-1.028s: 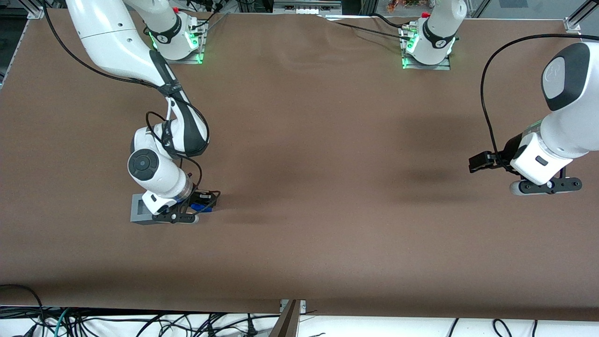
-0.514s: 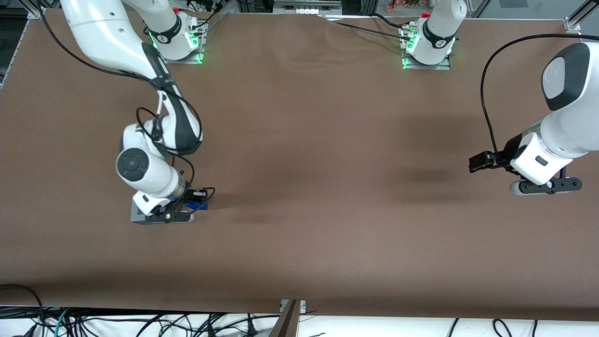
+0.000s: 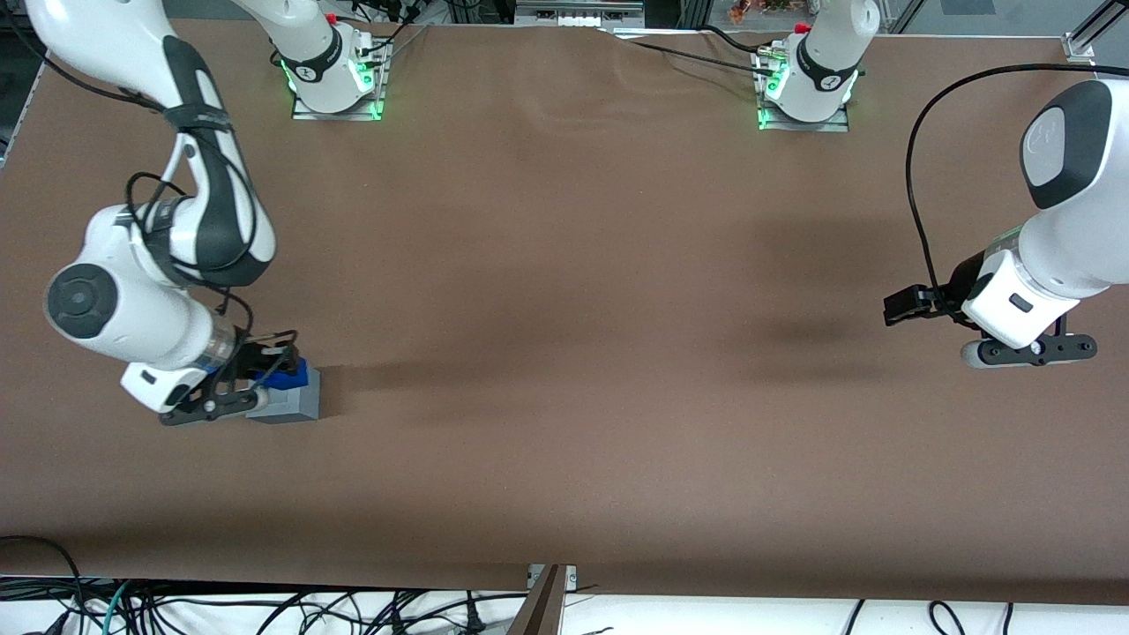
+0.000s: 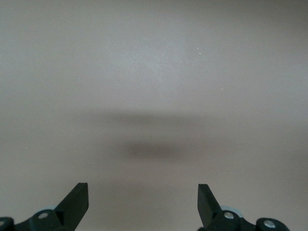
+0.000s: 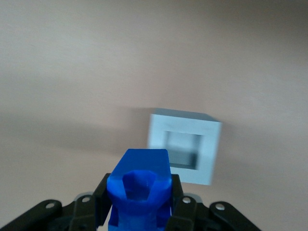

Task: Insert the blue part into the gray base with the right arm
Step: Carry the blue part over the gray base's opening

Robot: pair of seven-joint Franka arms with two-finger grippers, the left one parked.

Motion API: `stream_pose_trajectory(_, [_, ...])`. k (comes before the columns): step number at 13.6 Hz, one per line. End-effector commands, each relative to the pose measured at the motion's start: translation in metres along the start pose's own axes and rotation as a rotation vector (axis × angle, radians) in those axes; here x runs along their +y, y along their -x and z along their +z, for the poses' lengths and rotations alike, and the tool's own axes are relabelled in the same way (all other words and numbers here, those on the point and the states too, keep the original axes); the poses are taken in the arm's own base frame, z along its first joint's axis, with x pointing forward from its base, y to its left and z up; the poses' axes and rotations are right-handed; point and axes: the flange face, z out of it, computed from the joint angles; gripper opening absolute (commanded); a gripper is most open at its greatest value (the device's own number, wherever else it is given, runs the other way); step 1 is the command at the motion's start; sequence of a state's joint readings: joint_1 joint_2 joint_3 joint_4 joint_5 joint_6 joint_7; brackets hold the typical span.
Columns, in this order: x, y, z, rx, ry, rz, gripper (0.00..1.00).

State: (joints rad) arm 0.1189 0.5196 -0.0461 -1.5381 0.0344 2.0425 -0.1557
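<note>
The right arm's black gripper (image 3: 272, 375) is shut on the blue part (image 3: 286, 378) and holds it off the table. In the front view the part shows over the gray base's (image 3: 295, 404) edge that is farther from the camera. In the right wrist view the blue part (image 5: 139, 180) sits clamped between the gripper's (image 5: 139, 195) two fingers. The gray base (image 5: 184, 146) lies on the table ahead of it, apart from it, with its square socket open and empty.
The brown table (image 3: 564, 353) stretches toward the parked arm's end. The two arm mounts (image 3: 335, 79) with green lights stand at the table's edge farthest from the camera. Cables hang below the near edge.
The right arm has swung toward its own end of the table, carrying the blue part with it. The part now shows over the gray base instead of beside it. The base has not moved.
</note>
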Motion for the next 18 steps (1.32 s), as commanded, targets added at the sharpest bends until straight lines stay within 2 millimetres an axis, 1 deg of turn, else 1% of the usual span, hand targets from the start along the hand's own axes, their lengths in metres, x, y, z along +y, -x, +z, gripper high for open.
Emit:
stream_pose_trajectory(1, [0.020, 0.005, 0.003, -0.011, -0.016, -0.004, 0.23])
stream_pose_trajectory(3, [0.029, 0.006, 0.007, -0.016, -0.017, 0.018, 0.23])
stream_pose_trajectory(4, [0.030, 0.006, 0.011, -0.021, -0.019, 0.025, 0.23])
stream_pose_trajectory(5, [0.030, 0.005, 0.011, -0.019, -0.017, 0.027, 0.23])
stream_pose_trajectory(8, [0.031, 0.004, 0.026, -0.030, -0.016, 0.028, 0.23])
stream_pose_trajectory(10, [0.031, 0.002, 0.032, -0.021, -0.013, 0.027, 0.23])
stream_pose_trajectory(12, [0.031, 0.001, 0.034, -0.020, -0.013, 0.027, 0.23])
stream_pose_trajectory(14, [0.031, -0.005, 0.034, -0.012, -0.012, 0.026, 0.23])
stream_pose_trajectory(15, [0.032, -0.008, 0.031, -0.002, -0.010, 0.024, 0.23])
stream_pose_trajectory(18, [0.032, -0.009, 0.034, -0.004, -0.010, 0.024, 0.23])
